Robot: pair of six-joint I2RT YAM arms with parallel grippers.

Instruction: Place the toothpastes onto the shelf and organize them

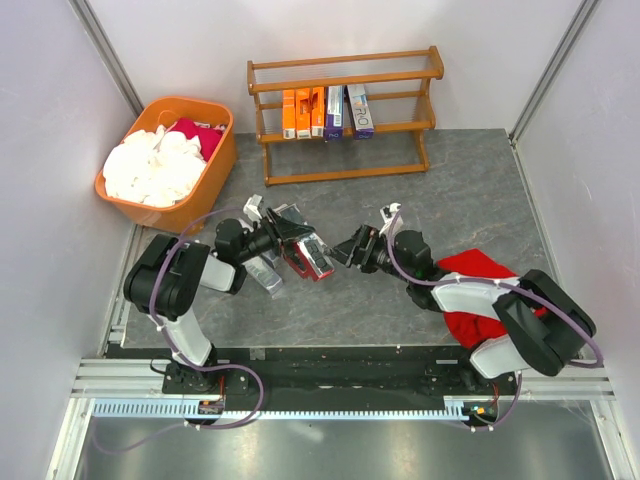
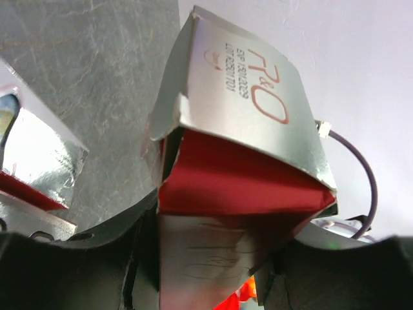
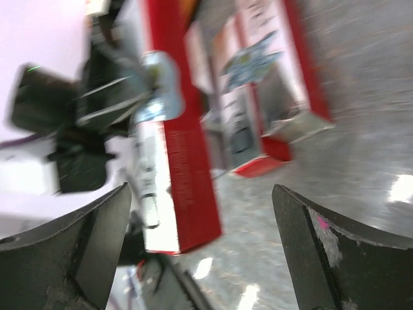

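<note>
My left gripper [image 1: 293,240] [image 2: 213,258] is shut on a red-and-silver toothpaste carton [image 1: 314,260] [image 2: 242,177], held above the table; the carton's end flap hangs partly open in the left wrist view. Just to its right, my right gripper [image 1: 350,248] [image 3: 201,213] stands open and empty, with that carton [image 3: 184,161] a little ahead of its fingers, blurred. The wooden shelf [image 1: 345,75] stands at the back; on its middle tier stand three orange toothpastes [image 1: 302,112] and two purple-and-white ones [image 1: 347,110]. More silver and red cartons [image 1: 266,272] [image 3: 258,77] lie under the left arm.
An orange tub [image 1: 205,200] holding white and pink cloths sits at the back left. A red cloth [image 1: 478,290] lies under the right arm. Grey walls close in both sides of the table.
</note>
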